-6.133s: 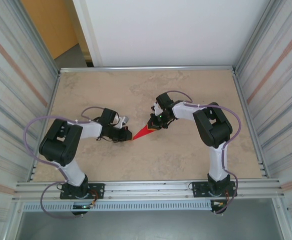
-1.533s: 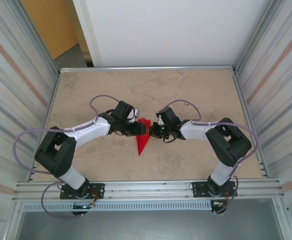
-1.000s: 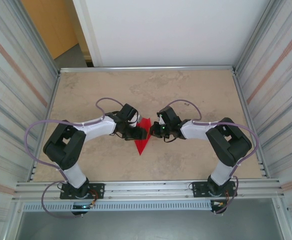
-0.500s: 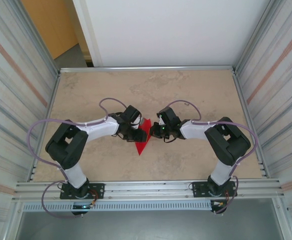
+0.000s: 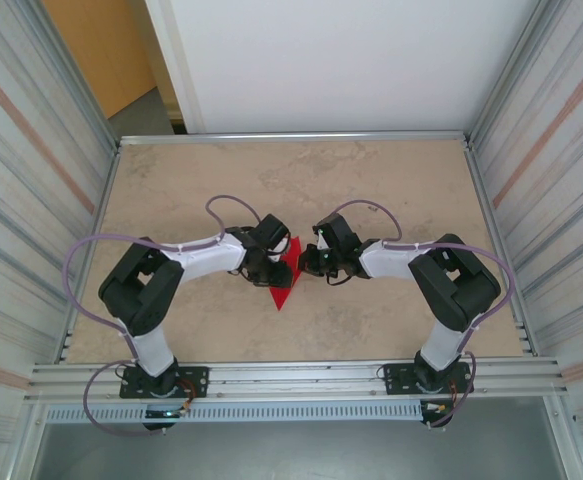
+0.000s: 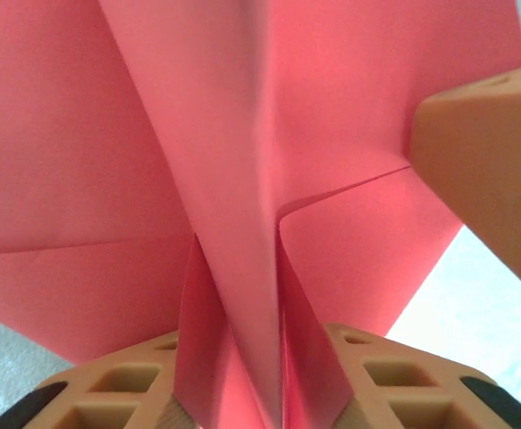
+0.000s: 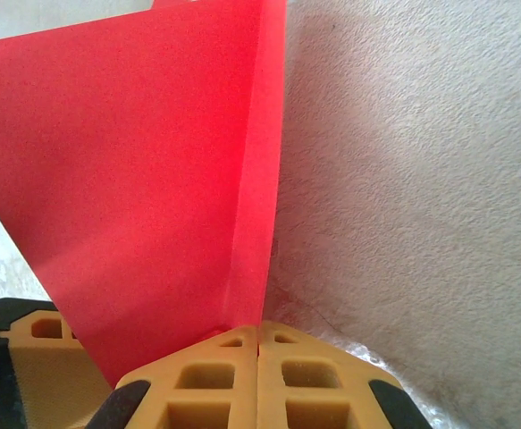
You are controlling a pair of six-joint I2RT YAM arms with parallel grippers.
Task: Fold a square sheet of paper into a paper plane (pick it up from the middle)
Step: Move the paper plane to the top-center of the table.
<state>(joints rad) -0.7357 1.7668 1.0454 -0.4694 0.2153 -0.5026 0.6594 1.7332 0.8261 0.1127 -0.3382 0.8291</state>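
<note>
The tabletop (image 5: 391,190) carries both arms, the left arm (image 5: 206,255) and right arm (image 5: 401,258) reaching inward until their grippers nearly meet. Between the grippers sits the red plane (image 5: 284,285), a narrow dart whose nose points past both of them toward the arm bases, while its wide tail end lies level with the grippers. The right gripper (image 5: 307,262) is on the plane's right side; in its own wrist view the right gripper (image 7: 258,335) is clenched, fingers pressed together on the lower edge of the plane (image 7: 135,161), which rises from the tips as a flat red panel with a folded edge. The left gripper (image 5: 274,268) is at the plane's left side. From its wrist, the left gripper (image 6: 260,357) has its fingers (image 6: 108,393) apart on either side of the centre fold of the plane (image 6: 242,134), the layers between them loose, not pinched flat. A tan finger (image 6: 483,179) of the right gripper shows just to the right.
</note>
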